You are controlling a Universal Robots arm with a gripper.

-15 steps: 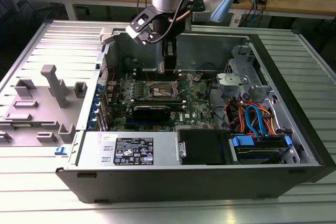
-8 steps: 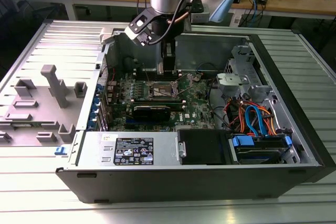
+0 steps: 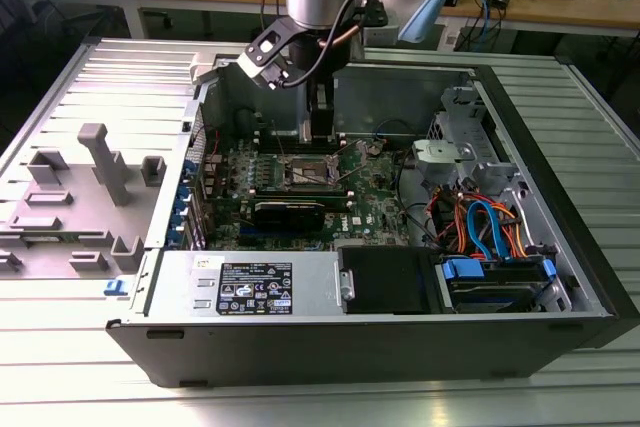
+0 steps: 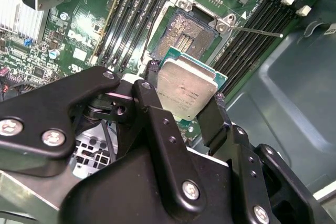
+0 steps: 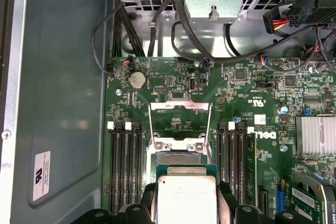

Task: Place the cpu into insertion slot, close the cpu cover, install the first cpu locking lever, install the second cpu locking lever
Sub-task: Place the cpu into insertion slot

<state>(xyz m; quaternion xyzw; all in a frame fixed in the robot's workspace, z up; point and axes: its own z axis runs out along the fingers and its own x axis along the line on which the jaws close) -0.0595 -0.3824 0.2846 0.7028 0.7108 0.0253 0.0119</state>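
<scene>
My gripper [image 4: 184,109] is shut on the cpu [image 4: 186,88], a flat silver-topped chip pinched by its two edges between the black fingers [image 4: 149,100]. It hangs just above and beside the insertion slot [image 4: 184,38], whose dark centre lies bare. In the first wrist view the cpu [image 5: 186,195] sits between the fingertips, with the insertion slot [image 5: 178,157] right beyond it. The cpu cover [image 5: 178,106] is flipped open past the slot, flat over the green board. A thin locking lever [image 4: 257,31] sticks out sideways. In the exterior view the gripper [image 3: 322,135] hovers over the slot [image 3: 308,169] inside the open case.
Black memory slots [image 5: 126,166] flank the socket on both sides. A finned heatsink [image 5: 315,135] and cables [image 5: 131,30] lie nearby. The case holds a drive cage with orange and blue cables [image 3: 480,227] and a power supply [image 3: 255,285]. A grey fixture [image 3: 100,162] stands at the exterior view's left.
</scene>
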